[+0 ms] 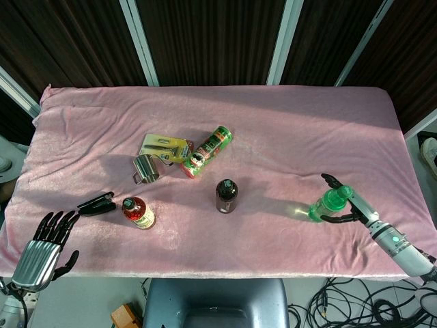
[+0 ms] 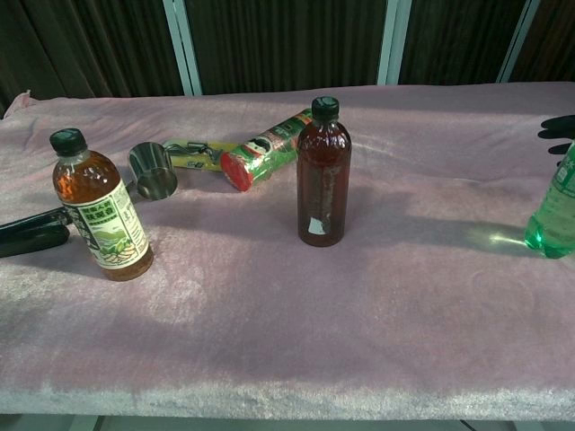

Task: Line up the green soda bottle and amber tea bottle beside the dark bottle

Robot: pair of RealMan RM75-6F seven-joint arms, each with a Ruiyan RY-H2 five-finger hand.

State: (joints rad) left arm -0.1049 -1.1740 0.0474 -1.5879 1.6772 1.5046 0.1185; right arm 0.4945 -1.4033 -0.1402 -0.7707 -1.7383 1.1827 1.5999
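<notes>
Steel cup beside a yellow packet; snack can lying tipped; black tool apart.

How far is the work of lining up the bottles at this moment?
Nothing is lined up yet. Not yet in hand: the right hand is closing in on the green soda bottle, far from the dark bottle. Left: the amber tea bottle stands untouched; the left hand is open, apart from it.
</notes>
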